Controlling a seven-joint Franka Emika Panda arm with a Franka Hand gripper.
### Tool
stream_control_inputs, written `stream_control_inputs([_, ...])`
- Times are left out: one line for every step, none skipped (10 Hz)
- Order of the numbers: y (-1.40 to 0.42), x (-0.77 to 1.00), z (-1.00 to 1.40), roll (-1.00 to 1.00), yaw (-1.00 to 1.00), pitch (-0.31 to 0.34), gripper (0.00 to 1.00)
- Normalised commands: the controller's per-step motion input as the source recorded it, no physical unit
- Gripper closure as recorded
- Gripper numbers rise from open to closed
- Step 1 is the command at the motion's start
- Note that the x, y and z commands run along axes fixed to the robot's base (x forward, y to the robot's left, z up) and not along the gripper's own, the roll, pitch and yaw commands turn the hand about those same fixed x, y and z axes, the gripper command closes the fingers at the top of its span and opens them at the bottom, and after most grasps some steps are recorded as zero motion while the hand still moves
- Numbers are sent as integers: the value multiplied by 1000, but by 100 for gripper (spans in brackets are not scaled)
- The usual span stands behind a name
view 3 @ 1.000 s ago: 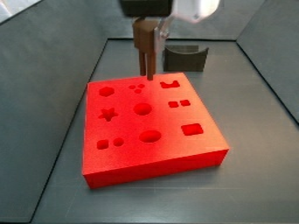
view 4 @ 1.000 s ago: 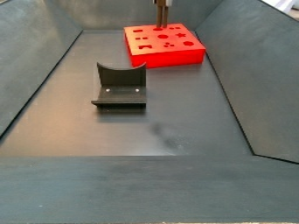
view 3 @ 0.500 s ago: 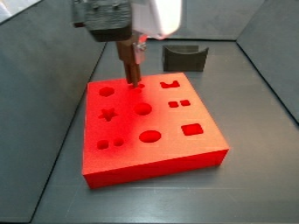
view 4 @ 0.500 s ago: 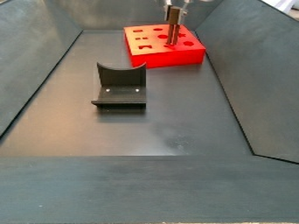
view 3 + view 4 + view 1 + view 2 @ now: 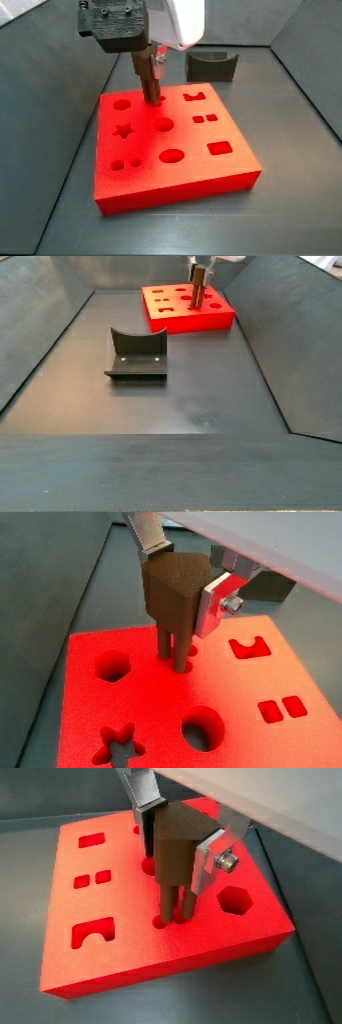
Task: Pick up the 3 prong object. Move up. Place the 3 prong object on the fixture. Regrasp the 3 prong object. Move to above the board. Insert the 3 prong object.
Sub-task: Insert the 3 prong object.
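My gripper [image 5: 185,582] is shut on the 3 prong object [image 5: 171,597], a brown block held upright with its thin prongs pointing down. The prong tips [image 5: 168,918] sit just beside the three small holes of the red board [image 5: 127,963]. In both side views the gripper [image 5: 151,57] [image 5: 199,266] stands over the board [image 5: 187,170] [image 5: 214,318], with the 3 prong object [image 5: 150,82] [image 5: 198,292] touching its top. The dark notched fixture [image 5: 211,67] [image 5: 136,354] stands apart from the board with nothing on it.
The board carries other cut-outs: a hexagon [image 5: 110,665], a star [image 5: 120,744], a round hole [image 5: 202,728] and squares [image 5: 281,710]. Sloping grey walls [image 5: 47,346] surround the grey floor [image 5: 201,396].
The gripper, holding the 3 prong object, moved from above the board's far edge over the three small holes and came down. The prongs now reach the board's top.
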Motion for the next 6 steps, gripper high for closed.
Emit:
stream_control_inputs([0, 374, -531, 103, -209, -6, 100])
stream_control_inputs([51, 551, -540, 69, -129, 0, 100])
stream_control_inputs([91, 551, -491, 43, -126, 0, 100])
stream_control_inputs([186, 160, -420, 13, -69, 0, 100])
stream_control_inputs([151, 46, -520, 61, 0, 0, 100])
stream_control_inputs([0, 31, -863, 136, 0, -26, 100])
